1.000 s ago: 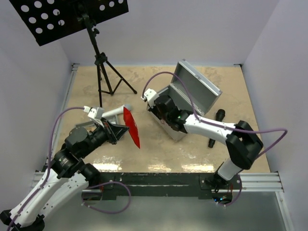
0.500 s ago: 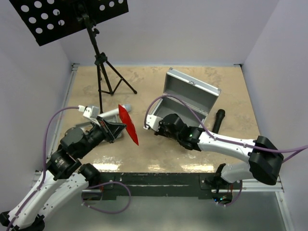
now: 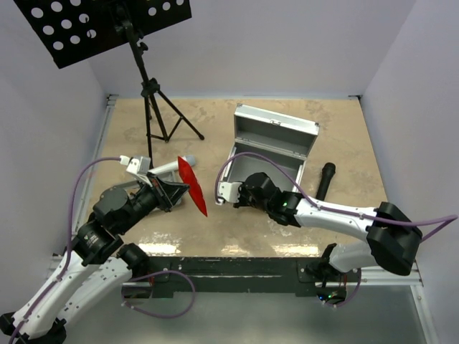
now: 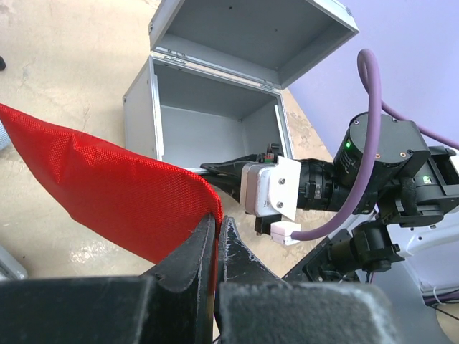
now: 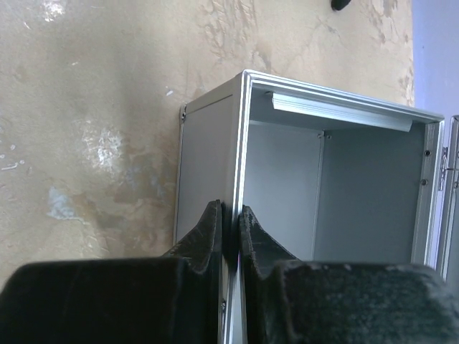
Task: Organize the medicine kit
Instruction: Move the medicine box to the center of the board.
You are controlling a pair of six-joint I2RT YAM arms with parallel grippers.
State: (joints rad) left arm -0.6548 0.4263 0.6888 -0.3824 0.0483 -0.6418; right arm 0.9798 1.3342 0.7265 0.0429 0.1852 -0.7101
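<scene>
Right tool (image 5: 229,212), pinching case (image 3: 276,136) wall, swung it to frame ctr. Left tool (image 4: 217,228) pinches red pouch (image 4: 107,188); prob. goes in next.

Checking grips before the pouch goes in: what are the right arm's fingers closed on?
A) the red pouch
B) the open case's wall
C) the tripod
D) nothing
B: the right wrist view shows the fingers pinching the wall edge of the silver case; the left gripper holds the red pouch.
</scene>
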